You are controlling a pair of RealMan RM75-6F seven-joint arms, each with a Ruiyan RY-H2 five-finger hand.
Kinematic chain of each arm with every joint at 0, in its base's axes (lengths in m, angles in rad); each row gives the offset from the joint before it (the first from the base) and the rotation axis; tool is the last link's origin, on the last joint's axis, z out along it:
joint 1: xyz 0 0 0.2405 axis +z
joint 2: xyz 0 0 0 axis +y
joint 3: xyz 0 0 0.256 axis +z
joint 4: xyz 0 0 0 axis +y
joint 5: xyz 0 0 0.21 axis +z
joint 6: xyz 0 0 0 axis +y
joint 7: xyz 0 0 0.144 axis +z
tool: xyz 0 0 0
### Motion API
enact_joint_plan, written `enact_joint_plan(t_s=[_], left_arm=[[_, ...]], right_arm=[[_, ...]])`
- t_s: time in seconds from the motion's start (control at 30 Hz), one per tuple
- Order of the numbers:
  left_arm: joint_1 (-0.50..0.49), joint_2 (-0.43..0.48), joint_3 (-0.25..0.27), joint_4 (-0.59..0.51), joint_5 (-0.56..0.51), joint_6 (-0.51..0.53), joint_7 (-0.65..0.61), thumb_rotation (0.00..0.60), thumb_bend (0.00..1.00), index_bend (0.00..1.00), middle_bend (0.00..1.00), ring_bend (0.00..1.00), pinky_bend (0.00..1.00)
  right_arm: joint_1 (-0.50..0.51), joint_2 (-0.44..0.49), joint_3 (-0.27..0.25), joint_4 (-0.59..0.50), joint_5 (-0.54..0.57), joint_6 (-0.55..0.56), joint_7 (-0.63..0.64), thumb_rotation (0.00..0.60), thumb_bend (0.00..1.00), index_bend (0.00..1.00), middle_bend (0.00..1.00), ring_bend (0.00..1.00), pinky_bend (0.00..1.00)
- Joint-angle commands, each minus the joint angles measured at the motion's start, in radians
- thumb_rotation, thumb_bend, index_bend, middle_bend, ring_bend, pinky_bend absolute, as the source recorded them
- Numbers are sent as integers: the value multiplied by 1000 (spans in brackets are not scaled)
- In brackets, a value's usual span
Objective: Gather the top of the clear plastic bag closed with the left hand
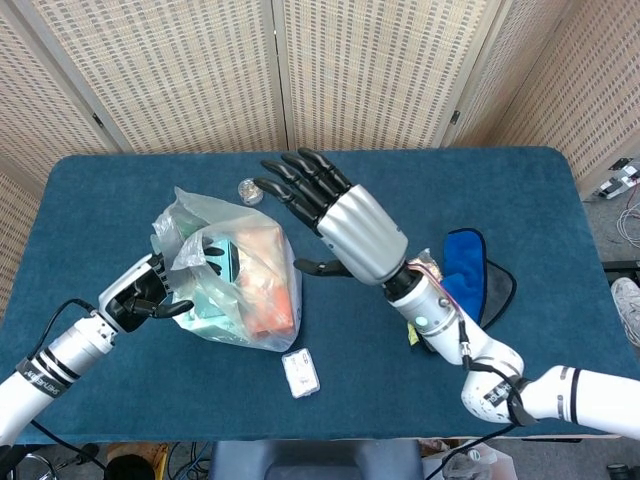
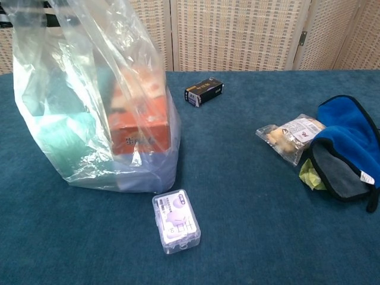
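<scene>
The clear plastic bag stands at the table's left with an orange box and teal items inside; the chest view shows the bag close and tall. My left hand holds the bag's upper left edge, with crumpled plastic rising above its fingers. Its dark fingertips show behind the plastic at the top left of the chest view. My right hand hovers open with its fingers spread, high over the table's middle, just right of the bag's top and not touching it.
A small clear case lies in front of the bag. A black box sits behind it, a round jar by my right fingertips. A snack packet and a blue cloth lie at the right.
</scene>
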State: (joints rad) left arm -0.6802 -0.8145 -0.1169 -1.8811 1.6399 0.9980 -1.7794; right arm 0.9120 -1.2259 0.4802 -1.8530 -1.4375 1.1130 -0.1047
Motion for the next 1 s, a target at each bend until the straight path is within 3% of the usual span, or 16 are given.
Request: enact_joint_plan(t_s=[0.03,0.5,1.0], left_arm=[[0,6,6,-14,3,4,10,599,138,182,198,228,167],[-23,9,18,-51,-13,-16,38,590,137,182,199,228,167],[-40,13,21,-67,-27,-38,46,581,138,182,199,228,167]], right_arm=[[44,-51,5,36,34,-20,-23,600,13,0,5,0,64],[208,-216,33,166,112,-58,-82,600,13,0,0,0,64],[317,-305,37,287,157,-89,-103,600,13,0,0,0,64]])
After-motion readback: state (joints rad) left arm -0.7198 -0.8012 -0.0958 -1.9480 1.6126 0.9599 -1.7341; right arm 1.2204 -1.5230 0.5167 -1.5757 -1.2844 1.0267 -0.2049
